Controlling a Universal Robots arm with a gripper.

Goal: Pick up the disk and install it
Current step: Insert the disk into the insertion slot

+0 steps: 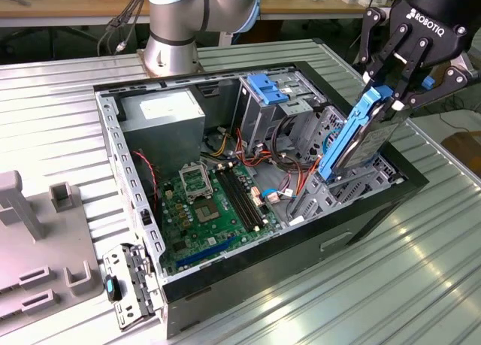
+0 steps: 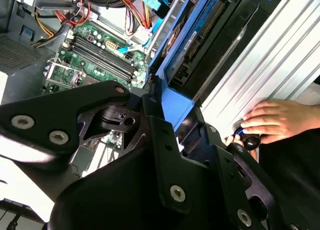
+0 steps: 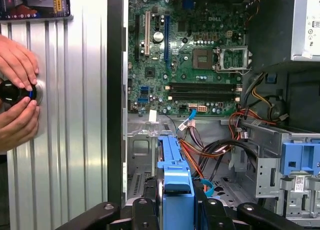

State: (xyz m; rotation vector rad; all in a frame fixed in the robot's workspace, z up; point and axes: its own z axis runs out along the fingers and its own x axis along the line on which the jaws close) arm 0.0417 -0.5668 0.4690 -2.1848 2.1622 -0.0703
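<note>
Pickup is judged done and installation unfinished: the disk [image 1: 352, 140] is gripped at its upper end by the closed jaws of the gripper [image 1: 392, 97], held steeply tilted, lower end at the grey bay [image 1: 342, 191] on the exterior view's right of the open case [image 1: 301, 243].

Open computer case [image 1: 316, 249] on ribbed metal table [image 1: 376, 304], green motherboard [image 1: 207, 210] inside — grey power supply [image 1: 161, 112], orange cables [image 3: 192, 155]

Smooth blue plastic frames the disk [image 1: 355, 137] (dark metal body); the table [image 1: 421, 285] is ribbed metal.
</note>
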